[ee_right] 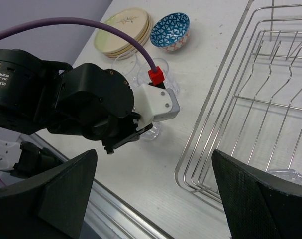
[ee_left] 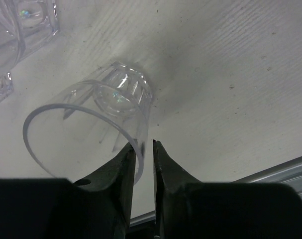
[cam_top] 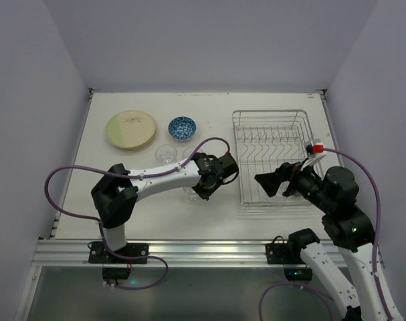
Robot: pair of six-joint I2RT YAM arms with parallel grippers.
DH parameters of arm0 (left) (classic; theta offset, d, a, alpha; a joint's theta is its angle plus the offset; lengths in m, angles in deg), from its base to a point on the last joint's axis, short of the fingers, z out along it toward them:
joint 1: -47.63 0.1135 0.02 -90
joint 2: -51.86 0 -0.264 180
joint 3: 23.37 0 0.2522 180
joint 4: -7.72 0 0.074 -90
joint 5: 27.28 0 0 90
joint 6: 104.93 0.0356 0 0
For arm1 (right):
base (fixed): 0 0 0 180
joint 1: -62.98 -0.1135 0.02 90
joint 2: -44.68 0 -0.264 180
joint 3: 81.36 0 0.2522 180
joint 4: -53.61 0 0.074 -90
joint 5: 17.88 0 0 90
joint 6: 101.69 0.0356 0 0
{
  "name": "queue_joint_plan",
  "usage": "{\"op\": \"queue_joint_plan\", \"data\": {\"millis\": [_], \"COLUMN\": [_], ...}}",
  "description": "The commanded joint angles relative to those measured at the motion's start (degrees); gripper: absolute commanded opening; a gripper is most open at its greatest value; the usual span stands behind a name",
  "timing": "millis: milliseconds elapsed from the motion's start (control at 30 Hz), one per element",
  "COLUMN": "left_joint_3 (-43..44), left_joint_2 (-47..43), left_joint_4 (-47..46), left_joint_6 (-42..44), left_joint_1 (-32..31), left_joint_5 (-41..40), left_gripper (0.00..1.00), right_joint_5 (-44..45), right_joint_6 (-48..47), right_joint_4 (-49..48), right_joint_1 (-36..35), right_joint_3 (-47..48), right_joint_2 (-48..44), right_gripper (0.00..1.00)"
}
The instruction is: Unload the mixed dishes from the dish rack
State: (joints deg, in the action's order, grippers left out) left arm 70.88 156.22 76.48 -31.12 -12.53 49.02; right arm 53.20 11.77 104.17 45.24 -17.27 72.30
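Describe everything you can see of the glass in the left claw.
The glass is a clear tumbler, empty, with a smooth wall and a fluted, thick base. The left claw is opening around its wall at the rim, one finger inside, one outside. It is tilted, mouth toward the wrist camera, base down by the white table; whether it touches cannot be told. Other clear glasses stand apart.
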Motion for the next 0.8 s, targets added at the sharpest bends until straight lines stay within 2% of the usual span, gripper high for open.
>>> {"op": "queue_joint_plan", "data": {"millis": [0,133,200,233,333,367,467,600,700,767], "left_joint_3": [2.39,2.74,3.09,3.27,3.45,3.45,1.70,-3.57,-8.76,-10.69], "left_joint_2": [-0.20,-1.35,-2.31,-3.36,-5.91,-8.35,-14.51,-24.18,-33.31,-39.80], "left_joint_4": [0.02,-0.42,-0.42,-0.25,-1.29,-1.91,-6.56,-14.56,-19.75,-20.46], "left_joint_6": [1.68,1.68,1.07,0.72,-0.60,-0.86,-0.25,-1.65,-4.81,-7.96], "left_joint_1": [-0.13,-0.13,-0.13,-0.13,-0.13,-0.13,0.13,4.59,8.91,10.93], "left_joint_5": [0.51,0.78,-0.19,-2.19,-5.37,-5.73,-5.03,-3.27,-7.38,-14.14], "left_gripper": [0.24,0.37,0.52,0.65,0.80,1.00,1.00,1.00,1.00,1.00], "right_joint_5": [1.07,1.34,3.61,4.93,10.37,12.22,19.17,29.27,33.59,35.60], "right_joint_6": [-1.75,-2.02,-1.76,-1.67,-0.88,-0.44,0.53,1.32,3.69,5.01], "right_joint_4": [1.00,0.91,1.17,1.52,2.22,3.10,5.91,9.69,11.10,11.54], "right_joint_1": [-0.10,-0.10,-0.10,-0.10,-0.10,-0.10,-0.19,-0.19,-0.10,-0.11], "right_joint_3": [1.09,0.65,0.83,1.09,1.35,1.44,2.06,2.32,2.76,3.02], "right_joint_2": [0.07,1.56,1.83,1.83,1.48,1.39,2.61,8.66,11.84,14.39], "right_gripper": [0.99,0.99,0.99,0.99,0.99,0.99,0.99,0.99,0.99,0.99]}}
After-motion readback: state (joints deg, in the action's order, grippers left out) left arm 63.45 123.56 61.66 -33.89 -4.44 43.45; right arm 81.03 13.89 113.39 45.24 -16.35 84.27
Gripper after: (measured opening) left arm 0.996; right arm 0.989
